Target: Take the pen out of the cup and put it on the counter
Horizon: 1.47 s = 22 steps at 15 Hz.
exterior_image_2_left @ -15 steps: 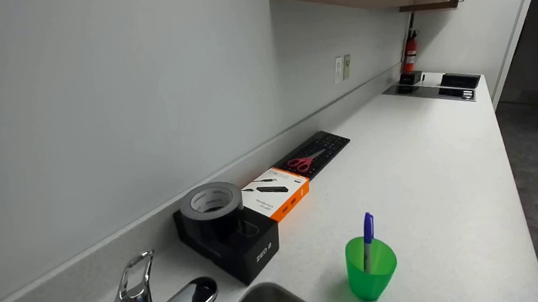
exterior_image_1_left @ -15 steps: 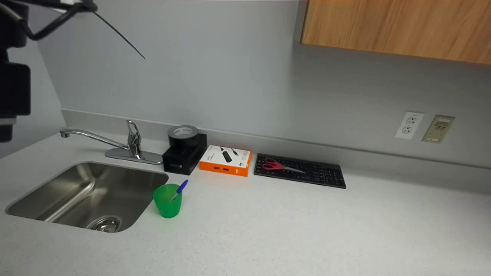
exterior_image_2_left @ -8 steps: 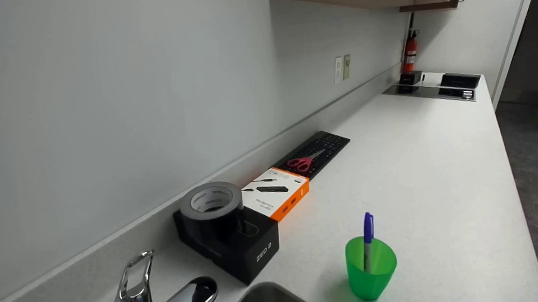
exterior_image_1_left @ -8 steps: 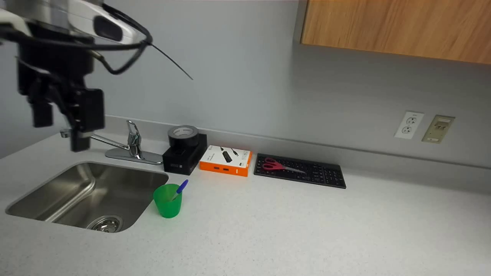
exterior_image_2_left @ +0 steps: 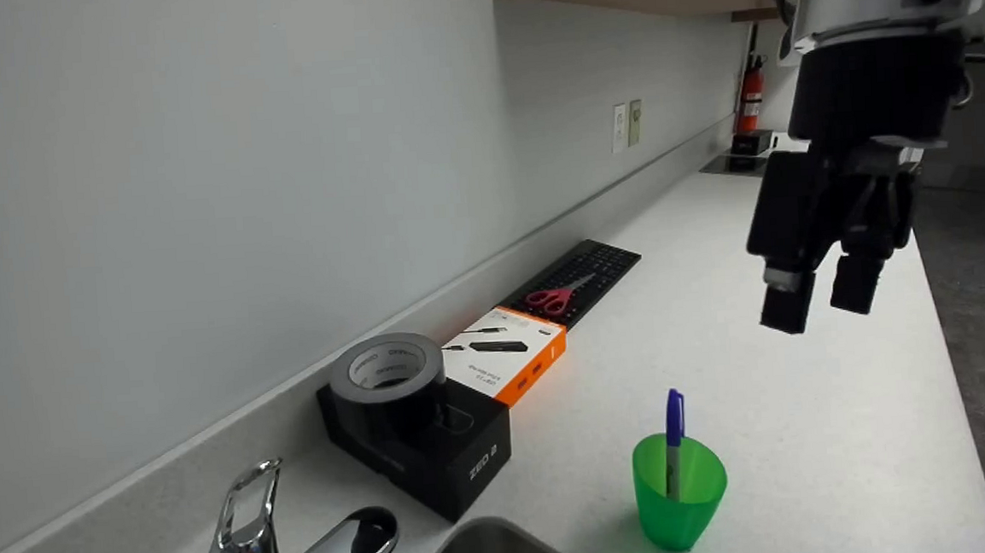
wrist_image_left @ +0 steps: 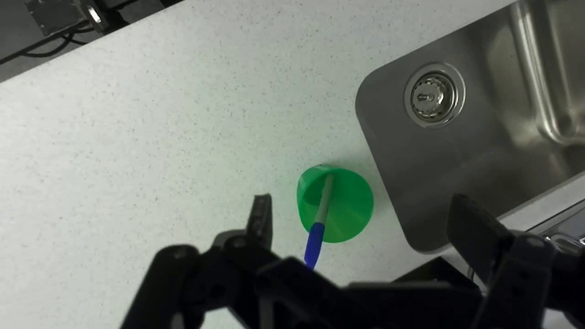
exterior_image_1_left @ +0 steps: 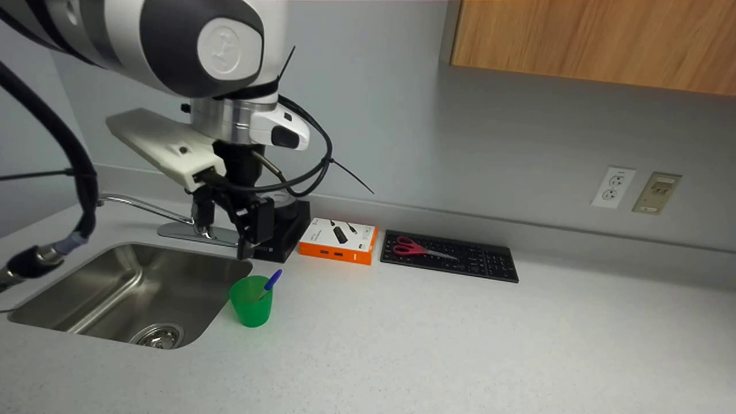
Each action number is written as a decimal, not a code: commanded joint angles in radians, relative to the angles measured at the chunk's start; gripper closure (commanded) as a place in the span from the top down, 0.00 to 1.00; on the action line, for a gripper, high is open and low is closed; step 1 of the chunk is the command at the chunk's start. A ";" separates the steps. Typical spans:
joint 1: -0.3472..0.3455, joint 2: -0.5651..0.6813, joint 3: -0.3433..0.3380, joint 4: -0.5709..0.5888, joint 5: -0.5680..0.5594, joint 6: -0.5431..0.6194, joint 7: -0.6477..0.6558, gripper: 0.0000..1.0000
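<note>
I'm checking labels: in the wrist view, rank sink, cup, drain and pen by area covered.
Largest: sink, cut off by the frame
Then: green cup
Then: drain
Smallest: pen, long but thin
The drain lies deeper; real sizes may differ.

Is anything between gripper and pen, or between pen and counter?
Nothing visible stands between the open gripper and the top of the pen. Toward the counter, only the green cup around the pen's lower part is in the way.

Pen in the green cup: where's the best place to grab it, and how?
Probably by the blue cap, with the gripper brought down from above: the pen leans, its cap sticking up past the rim of the cup, its grey barrel down inside.
</note>
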 commanded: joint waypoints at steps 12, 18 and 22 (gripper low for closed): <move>-0.004 0.150 0.007 -0.014 -0.042 0.197 0.065 1.00; 0.012 0.294 0.009 -0.019 -0.082 0.373 0.136 1.00; 0.023 0.353 0.003 -0.012 -0.141 0.453 0.202 1.00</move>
